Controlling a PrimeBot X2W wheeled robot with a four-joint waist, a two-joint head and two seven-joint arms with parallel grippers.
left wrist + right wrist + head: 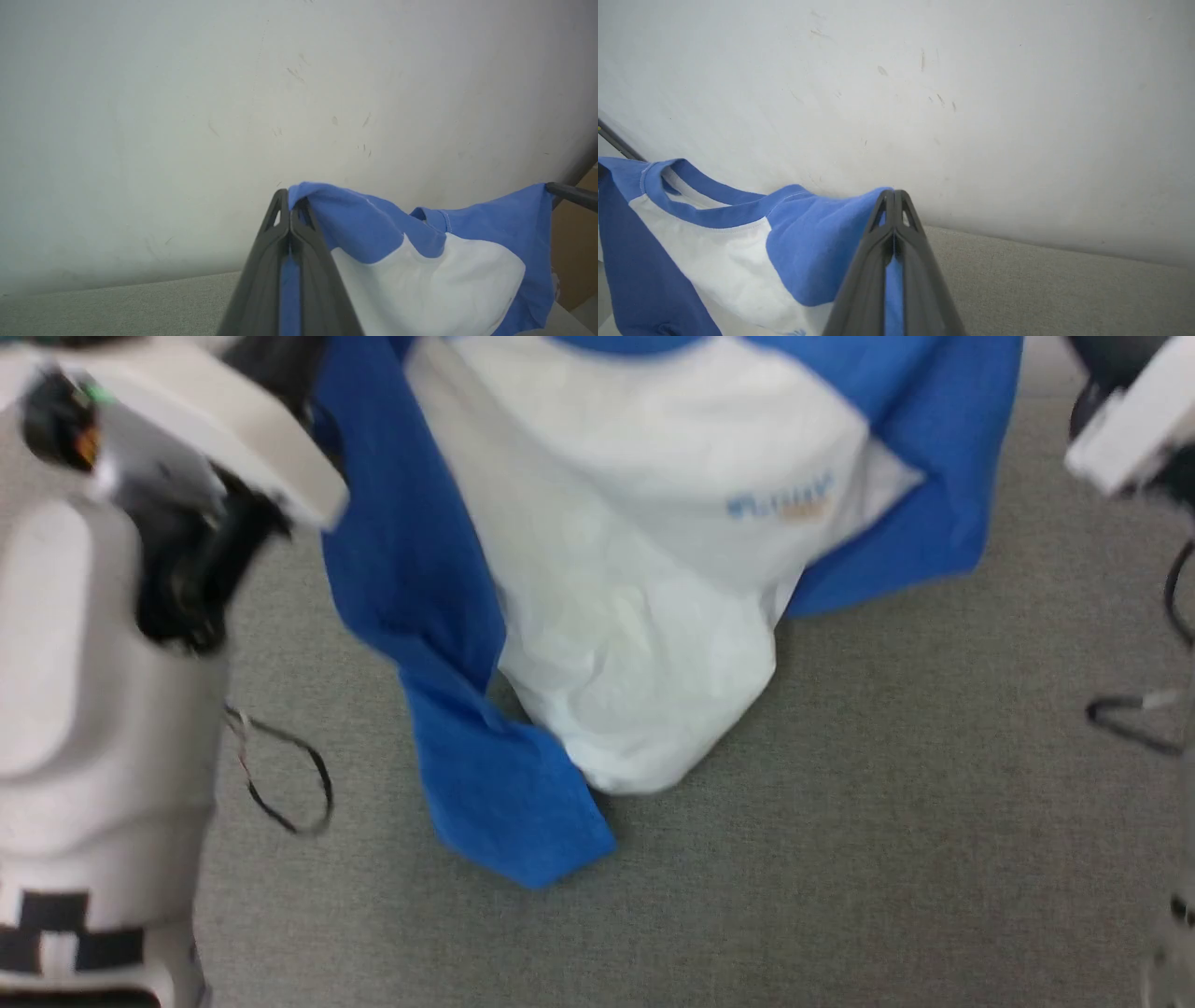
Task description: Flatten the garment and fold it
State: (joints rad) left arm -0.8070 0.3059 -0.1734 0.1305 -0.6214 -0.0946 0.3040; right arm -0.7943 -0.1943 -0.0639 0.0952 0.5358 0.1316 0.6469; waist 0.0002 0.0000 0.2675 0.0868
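In the head view the garment (635,616) fills the upper middle of the frame, white front facing the camera. Its small light-blue chest print (780,504) sits right of centre, and a blue sleeve (485,784) trails down to the lower middle over the grey woven surface (887,821). I cannot tell whether the hem rests on that surface. The pale left forearm (84,691) takes up the left edge, with a thin black cable loop (280,775) beside it. A pale part of the right arm (1134,420) is at the upper right corner. In the left wrist view the left gripper (290,210) rises from the bottom centre. Its two dark fingers are pressed together on blue shoulder cloth, which bunches over their tips and runs down between them. In the right wrist view the right gripper (893,205) is likewise closed tight, pinching the other blue shoulder at bottom centre. The shirt hangs away to the lower left, with the neck trim (710,205) open at the left. Behind both grippers stands a scuffed pale wall (187,102).
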